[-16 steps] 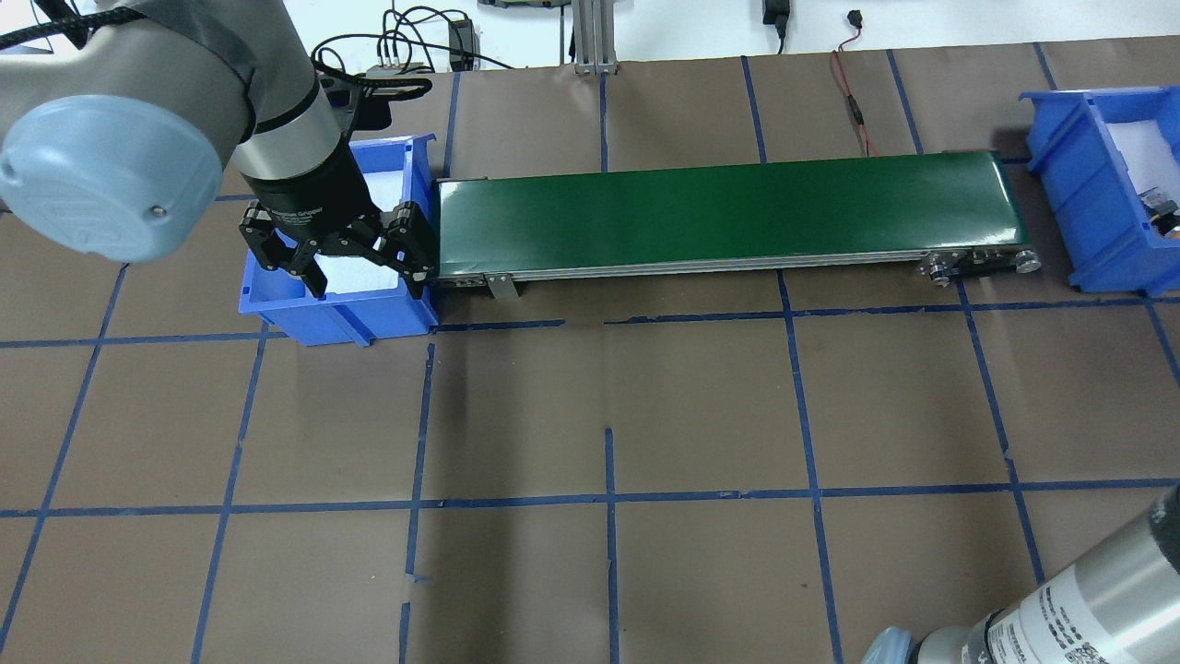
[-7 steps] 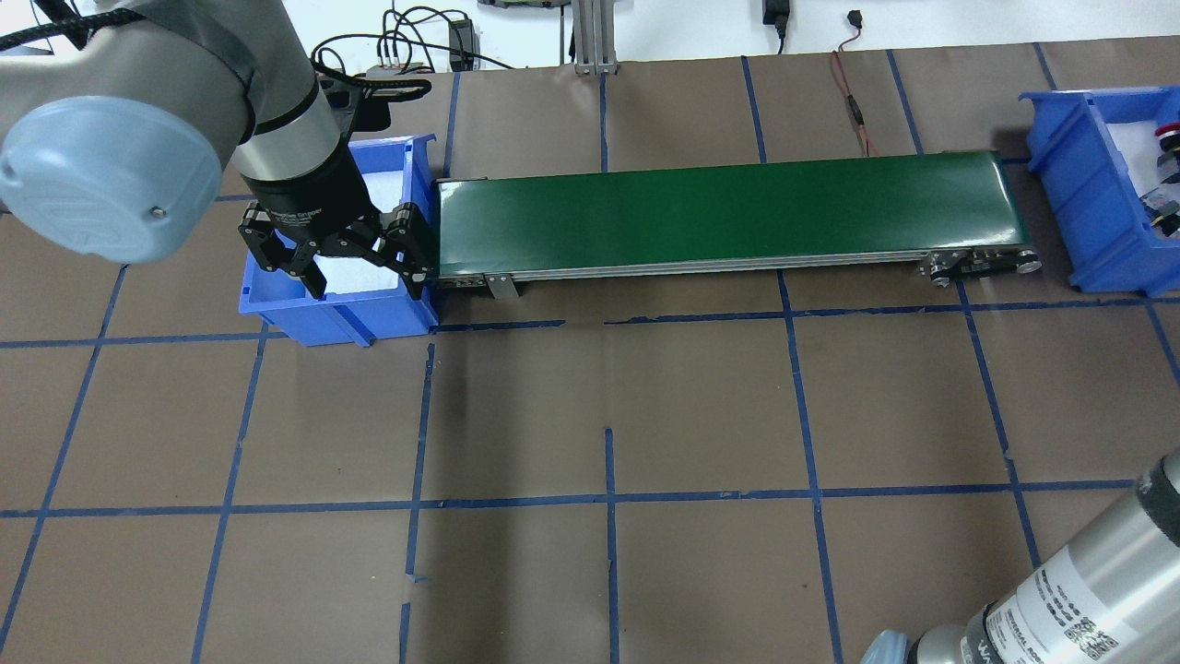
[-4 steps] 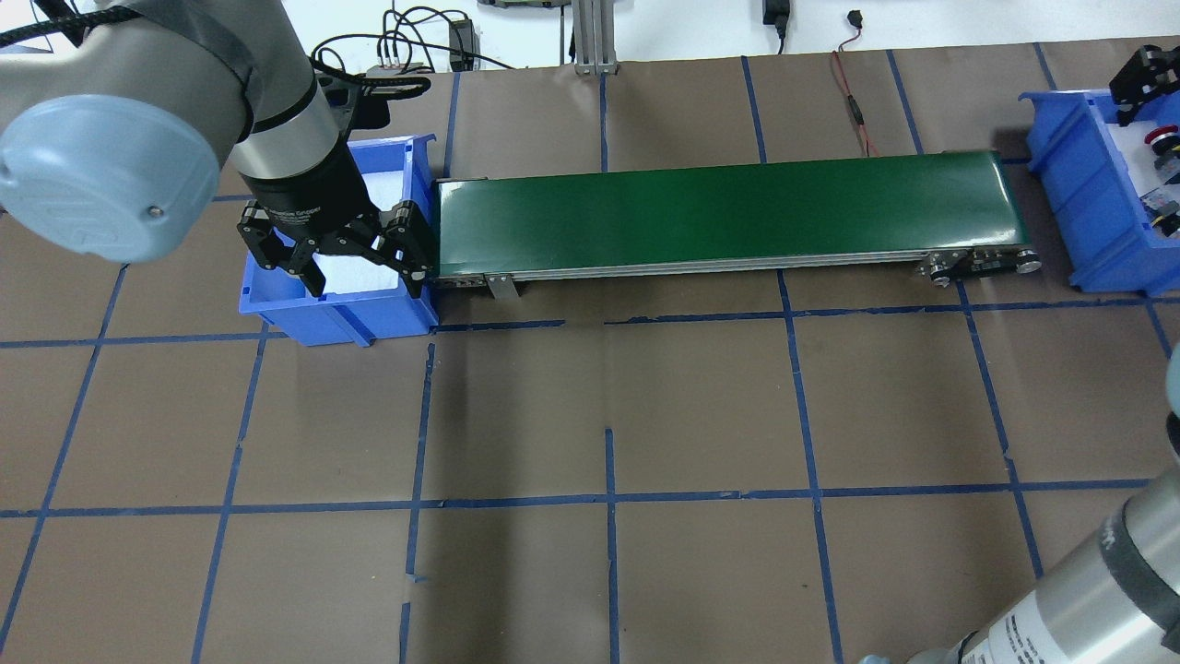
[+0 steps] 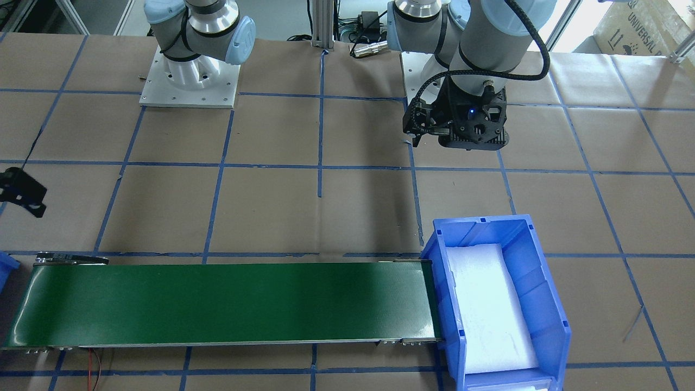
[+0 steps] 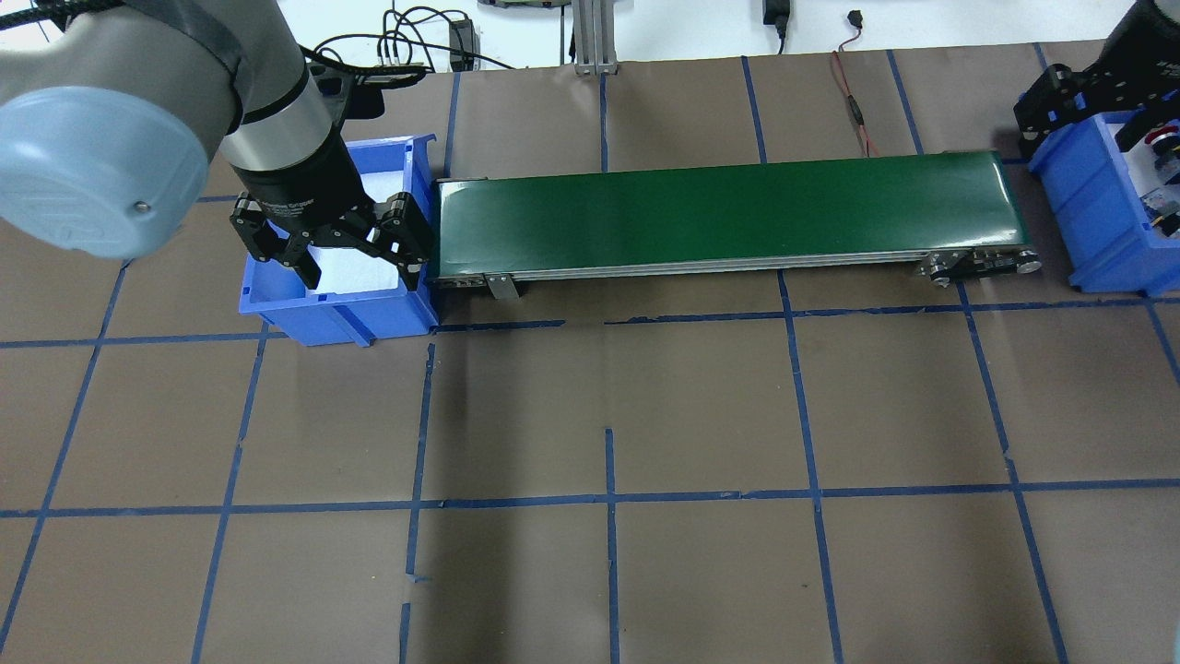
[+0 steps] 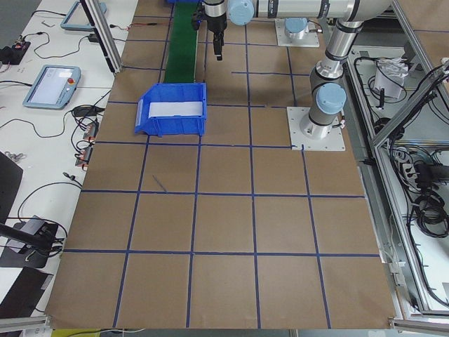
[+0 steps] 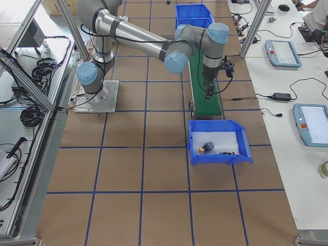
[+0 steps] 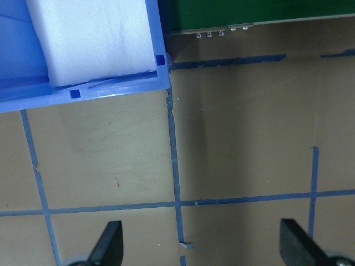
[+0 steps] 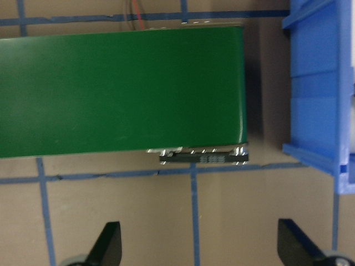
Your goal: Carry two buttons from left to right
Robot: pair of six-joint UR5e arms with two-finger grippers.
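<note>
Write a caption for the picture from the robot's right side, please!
Two small push-button switches lie on white foam in the near blue plastic bin at the green conveyor belt's end.

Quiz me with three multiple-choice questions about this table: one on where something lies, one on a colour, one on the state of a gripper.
1. Where do the yellow-capped push-button and the red-capped push-button lie?
A) on the belt
B) in the blue plastic bin at the robot's right end of the belt
C) in the bin at its left end

2. What colour is the long flat conveyor belt?
A) green
B) orange
C) white

3. How does the left two-finger gripper stand?
A) shut on a button
B) shut on nothing
C) open and empty

Answers:
1 B: the right side view shows both on that bin's white foam pad.
2 A: its surface is dark green in every view.
3 C: the left wrist view shows its fingertips far apart with nothing between them.
</note>
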